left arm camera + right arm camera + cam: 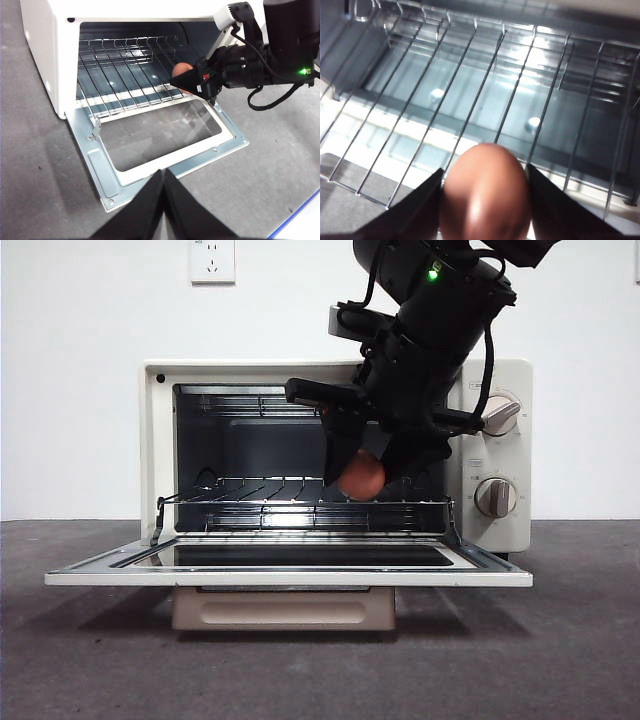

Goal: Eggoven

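Note:
The cream toaster oven (492,450) stands in the middle with its door (290,570) folded down flat and its wire rack (260,495) showing. My right gripper (365,475) is shut on the reddish-brown egg (361,478) and holds it just above the right front part of the rack (485,105), at the oven's mouth. The egg (486,192) sits between the two jaws in the right wrist view and shows in the left wrist view (181,69) too. My left gripper (164,186) is shut and empty, hanging back over the table in front of the door (150,145).
The oven's two knobs (497,455) are on its right panel beside the right arm. The beige door handle (285,610) hangs under the open door. A dark grey tabletop (90,650) lies around the oven. A wall socket (212,260) is behind.

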